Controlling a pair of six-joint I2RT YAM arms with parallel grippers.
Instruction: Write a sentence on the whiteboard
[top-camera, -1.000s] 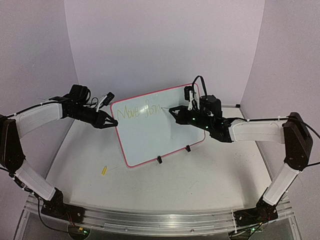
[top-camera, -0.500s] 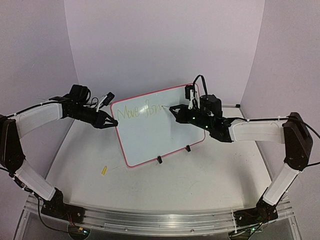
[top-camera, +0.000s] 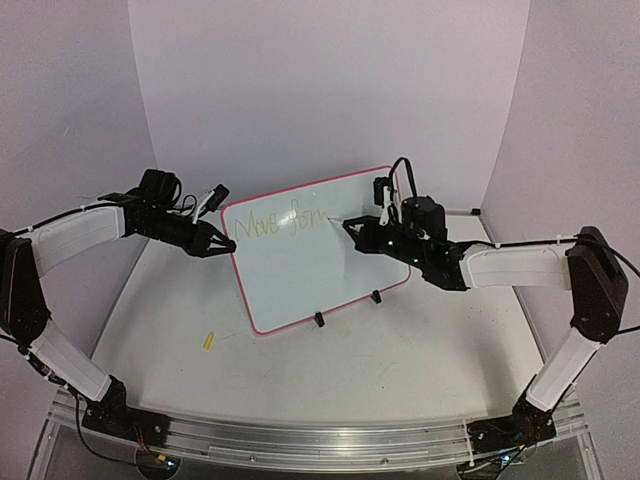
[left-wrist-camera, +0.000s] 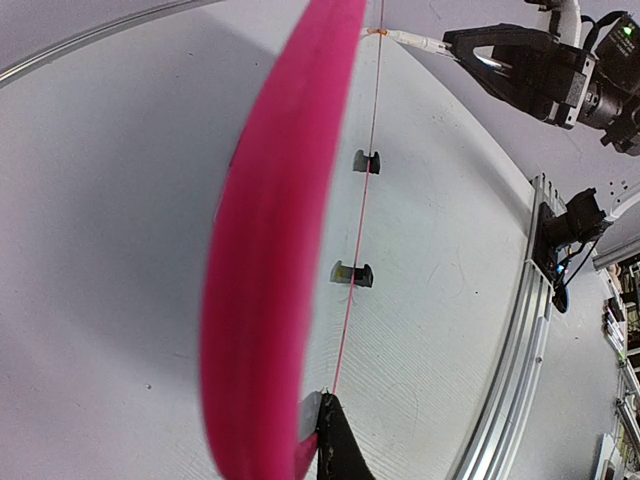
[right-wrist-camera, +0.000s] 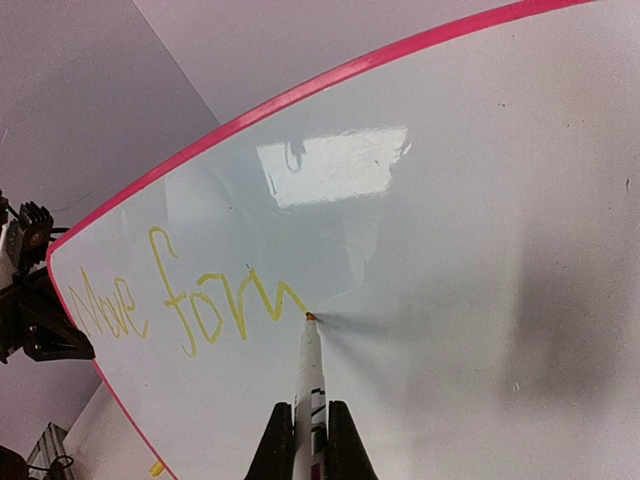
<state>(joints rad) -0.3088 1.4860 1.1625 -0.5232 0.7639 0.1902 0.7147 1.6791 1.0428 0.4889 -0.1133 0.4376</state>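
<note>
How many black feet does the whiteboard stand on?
2, both on the whiteboard's bottom rim: the left foot just left of its middle, the right foot nearer the right corner. That rim is fully visible, so none seems hidden.

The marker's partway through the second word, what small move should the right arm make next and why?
Probably drag the marker rightward along the whiteboard: the right pincer is shut on it, its tip touches where the sentence breaks off mid-word.

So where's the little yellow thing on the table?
In the top view the yellow piece lies on the table, left side, to the left of the whiteboard's bottom-left corner.
</note>
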